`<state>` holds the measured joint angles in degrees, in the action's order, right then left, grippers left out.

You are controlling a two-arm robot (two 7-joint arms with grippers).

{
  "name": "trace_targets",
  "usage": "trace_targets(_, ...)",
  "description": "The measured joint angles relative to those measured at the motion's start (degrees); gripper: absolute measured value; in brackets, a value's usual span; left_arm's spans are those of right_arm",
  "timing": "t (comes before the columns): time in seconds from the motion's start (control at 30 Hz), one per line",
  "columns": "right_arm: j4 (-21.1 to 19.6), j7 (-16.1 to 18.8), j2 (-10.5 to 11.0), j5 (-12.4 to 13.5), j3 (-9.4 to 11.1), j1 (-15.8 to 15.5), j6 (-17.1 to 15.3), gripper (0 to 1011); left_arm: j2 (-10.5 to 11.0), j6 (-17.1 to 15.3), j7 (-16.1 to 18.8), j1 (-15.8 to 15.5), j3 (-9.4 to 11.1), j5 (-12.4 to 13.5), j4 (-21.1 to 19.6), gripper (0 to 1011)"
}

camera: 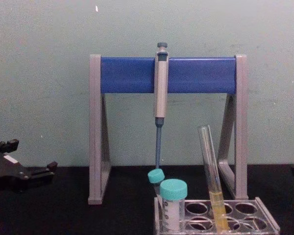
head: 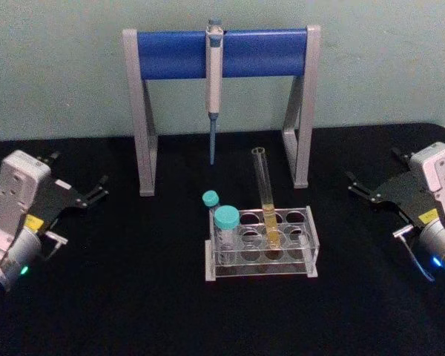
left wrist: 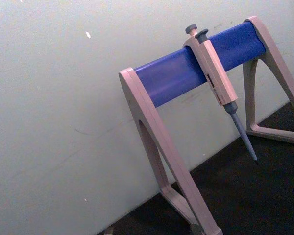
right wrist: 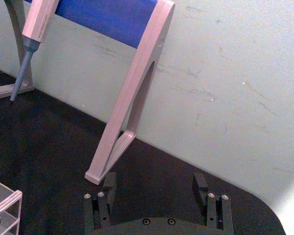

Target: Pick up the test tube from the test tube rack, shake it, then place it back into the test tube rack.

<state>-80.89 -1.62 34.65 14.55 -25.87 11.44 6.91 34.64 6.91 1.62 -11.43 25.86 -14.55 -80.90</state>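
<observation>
Glass test tube (head: 267, 196) sits uncapped in a hole near the middle of the test tube rack (head: 293, 256), its top leaning slightly to the left and yellow liquid in its lower part. Two teal-capped vials (head: 225, 222) occupy the rack's left end. Rack stands on the black table (head: 133, 297), near its centre. Behind it a grey-blue pipette (head: 213, 81) hangs from the pipette stand (head: 178, 53). Left gripper (head: 80, 169) lies well to the left of the rack, fingers spread and empty. Right gripper (head: 372, 167) lies well to the right, fingers (right wrist: 109, 183) likewise wide apart, gripping nothing.
</observation>
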Motion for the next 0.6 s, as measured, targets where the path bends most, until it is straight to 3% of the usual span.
trace_targets(0.6,0.0,0.0,0.0,0.0,0.0,0.0,0.0,1000,0.0,0.0,0.0,0.0,0.0,0.0,0.0,1001)
